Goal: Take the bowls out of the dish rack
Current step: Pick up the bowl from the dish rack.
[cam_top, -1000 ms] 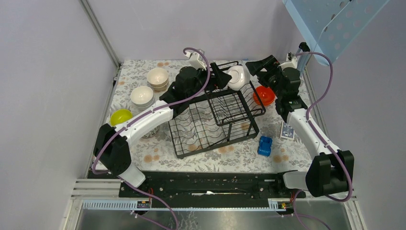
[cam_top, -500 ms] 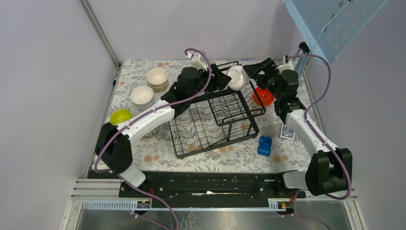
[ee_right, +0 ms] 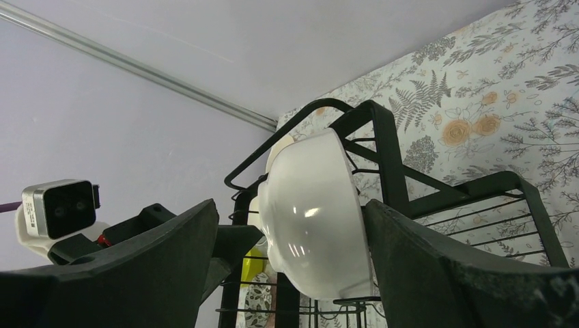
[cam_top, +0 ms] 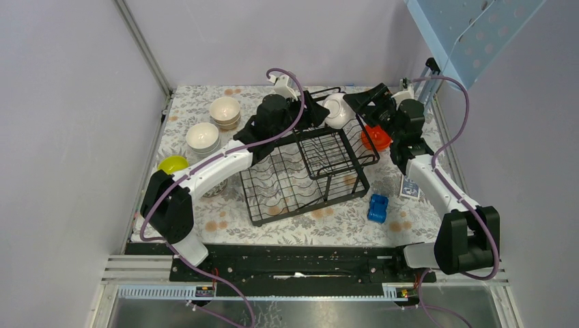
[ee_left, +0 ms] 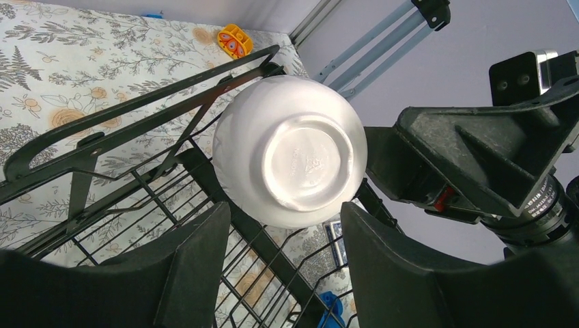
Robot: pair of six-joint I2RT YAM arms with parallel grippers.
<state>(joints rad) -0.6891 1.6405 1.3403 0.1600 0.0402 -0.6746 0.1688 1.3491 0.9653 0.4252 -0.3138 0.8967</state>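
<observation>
White bowl: I see it on edge at the far right corner of the dish rack, level with the upper basket's rim. Its foot faces my left wrist camera. I can't tell whether the wire carries it.
Left gripper: the jaws are apart and aimed at the bowl's underside from the rack's left. The bowl sits just past the fingertips, and I can't tell whether they touch it.
Right gripper: the jaws are wide apart, straddling the same bowl from the rack's far right. One finger looks to be against the rim, while the other stands clear of the bowl's wall.
Orange-red bowl: on the table just beside the rack's right side, under the right arm.
Cream bowls: stacked well left of the rack's far end.
Pale bowl: left of the rack, near that stack.
Yellow-green bowl: further left of the rack, by the left arm.
Blue block: just off the rack's near right corner.
</observation>
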